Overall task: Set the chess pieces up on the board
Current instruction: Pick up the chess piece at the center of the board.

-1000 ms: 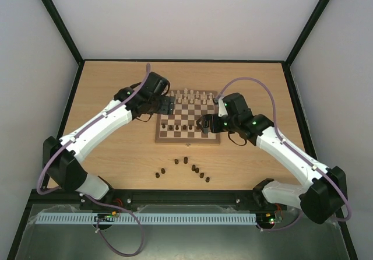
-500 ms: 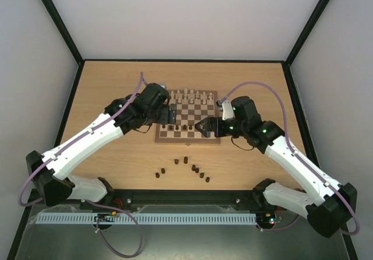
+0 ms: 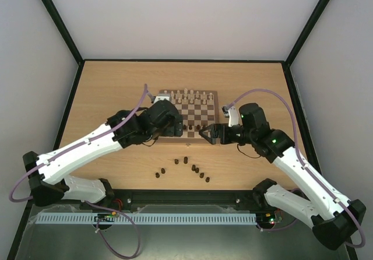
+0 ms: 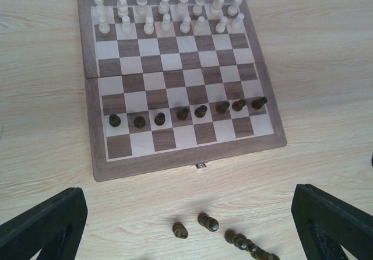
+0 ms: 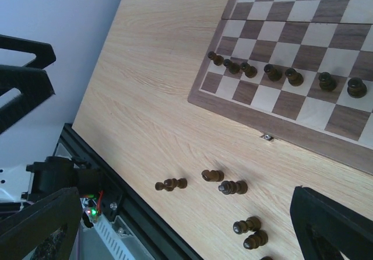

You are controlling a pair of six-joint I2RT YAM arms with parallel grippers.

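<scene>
Nearest the arm bases, eight loose dark pieces [image 3: 185,168] stand scattered on the table [image 3: 116,97], at 6 o'clock from the board [image 3: 217,115].

Next out, the left gripper [image 4: 186,193] hangs over the board's 8 o'clock corner and the right gripper [image 5: 183,193] sits off its 5 o'clock corner. Both pincers stand wide and carry nothing.

Change noted: within the last second both arms have drawn back from the board towards the near edge. The left one came off the 10 o'clock side.

On the board, the nearest rank is bare. The second rank holds eight dark pawns [image 4: 182,113] in a slightly slanting line. The two far ranks, at 12 o'clock, hold the pale pieces [image 4: 166,3].

Judgement: the pawn stage looks finished. The dark back rank remains, to be supplied from the loose pieces.

View differences:
- The left wrist camera shows the whole board; from above, the left arm hides its near-left part.
- The right wrist camera shows several loose pieces standing upright; from above they are mere dots.
</scene>
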